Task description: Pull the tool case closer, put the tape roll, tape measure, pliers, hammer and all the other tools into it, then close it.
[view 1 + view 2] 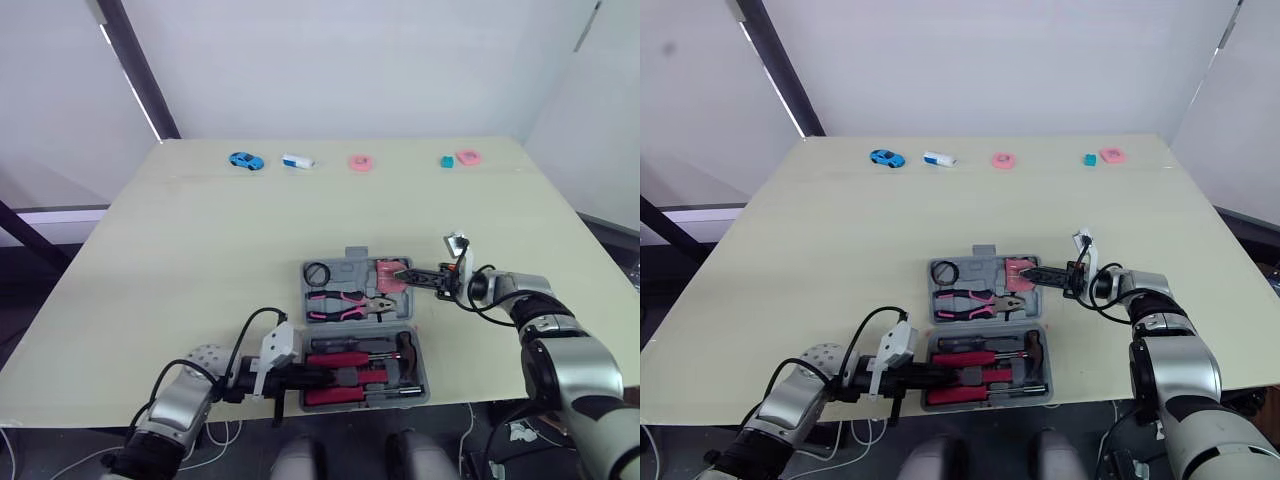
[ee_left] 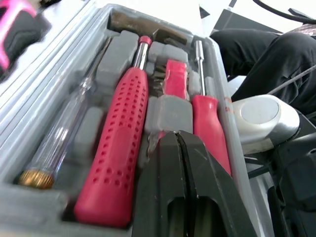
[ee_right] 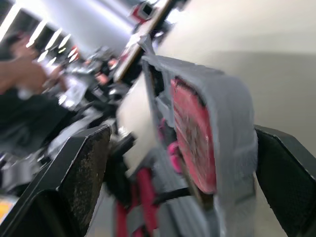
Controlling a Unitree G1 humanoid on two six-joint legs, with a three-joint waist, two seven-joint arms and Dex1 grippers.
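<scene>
White walls close the room, with a dark beam slanting down at 10 o'clock. The pale wooden table (image 1: 200, 240) is smooth and matte. The grey moulded plastic tool case (image 1: 352, 256) lies open flat at 6 o'clock, close to the near edge.

The left arm reaches in low from 7 o'clock, forearm almost level. The left gripper (image 1: 305, 378) lies over the near half of the case, its black fingers (image 2: 163, 187) pressed together with nothing between them. Just beside them sit the hammer (image 2: 116, 148), with its red dimpled handle, a red-handled screwdriver (image 2: 210, 128) and a clear-handled one (image 2: 59, 138).

The right arm comes in from 4 o'clock, wrist level. The right gripper (image 1: 402, 273) points at the far half's 3 o'clock end with its fingers (image 3: 79, 168) spread wide. The case wall and the pink tape measure (image 3: 195, 138) stand between them. I cannot tell whether they touch.

The black tape roll (image 1: 317, 272) and the pink-handled pliers (image 1: 345, 303) fill the far half.

Along the 12 o'clock edge lie a blue toy car (image 1: 245, 160), a pink ring (image 1: 360, 163) and a teal block (image 1: 447, 160).
</scene>
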